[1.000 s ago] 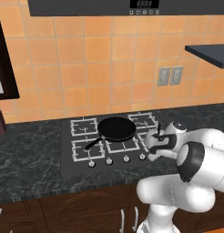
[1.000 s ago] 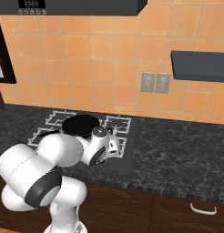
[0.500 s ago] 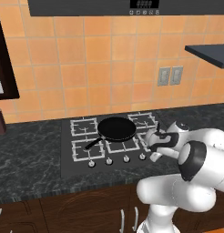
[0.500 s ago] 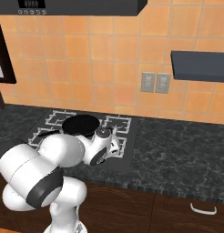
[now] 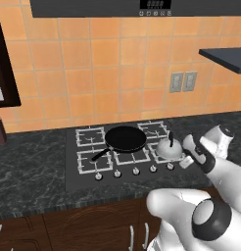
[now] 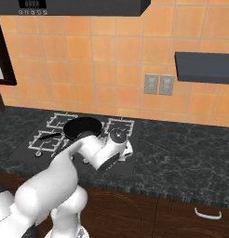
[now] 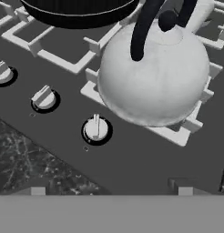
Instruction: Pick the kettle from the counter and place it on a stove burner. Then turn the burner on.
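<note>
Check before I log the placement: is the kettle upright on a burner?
Yes: the kettle sits upright on the stove burner, handle on top.

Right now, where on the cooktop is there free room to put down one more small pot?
The back left burner is bare, bordered by the frying pan on its right and the counter on its left. The right side is crowded: the kettle sits on the front right burner, the gripper just beside it, the knobs in front.

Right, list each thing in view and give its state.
kettle: upright on the front right burner, released.
frying pan: resting on the cooktop between burners, handle toward the knobs.
gripper: just beside the kettle, holding nothing; open or shut not visible.
knobs: right-most one turned.
</note>
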Controlling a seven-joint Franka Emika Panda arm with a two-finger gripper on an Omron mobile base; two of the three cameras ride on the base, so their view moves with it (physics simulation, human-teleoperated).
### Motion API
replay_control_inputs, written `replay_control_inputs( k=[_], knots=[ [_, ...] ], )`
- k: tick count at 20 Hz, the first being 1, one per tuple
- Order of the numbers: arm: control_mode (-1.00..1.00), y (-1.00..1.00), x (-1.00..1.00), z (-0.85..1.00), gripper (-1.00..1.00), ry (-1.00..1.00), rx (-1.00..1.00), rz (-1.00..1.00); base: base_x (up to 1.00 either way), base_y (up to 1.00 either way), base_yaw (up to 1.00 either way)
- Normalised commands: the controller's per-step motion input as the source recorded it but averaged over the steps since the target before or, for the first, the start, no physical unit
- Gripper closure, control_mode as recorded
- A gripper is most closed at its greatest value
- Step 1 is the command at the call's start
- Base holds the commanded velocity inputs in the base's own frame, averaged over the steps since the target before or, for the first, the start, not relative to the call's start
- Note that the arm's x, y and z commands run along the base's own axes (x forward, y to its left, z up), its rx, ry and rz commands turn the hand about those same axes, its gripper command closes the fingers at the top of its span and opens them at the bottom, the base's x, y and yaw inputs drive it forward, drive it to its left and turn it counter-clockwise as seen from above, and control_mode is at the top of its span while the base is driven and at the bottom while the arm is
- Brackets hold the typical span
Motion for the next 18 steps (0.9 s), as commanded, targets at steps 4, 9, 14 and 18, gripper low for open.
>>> replay_control_inputs(
  k=[4, 9, 14, 18],
  knots=[
    [-1.0, -1.0, -1.0, 0.96, -1.0, -0.3, 0.26, -0.05, 0.0, 0.0, 0.0],
    [-1.0, -1.0, -1.0, 1.0, -1.0, -0.45, 0.31, -0.02, 0.0, 0.0, 0.0],
    [-1.0, -0.76, -0.63, 0.47, -1.0, -0.32, 0.19, -0.05, 0.0, 0.0, 0.0],
    [-1.0, -0.09, 0.0, -0.03, -1.0, 0.0, 0.03, 0.0, 0.0, 0.0, 0.0]
  ],
)
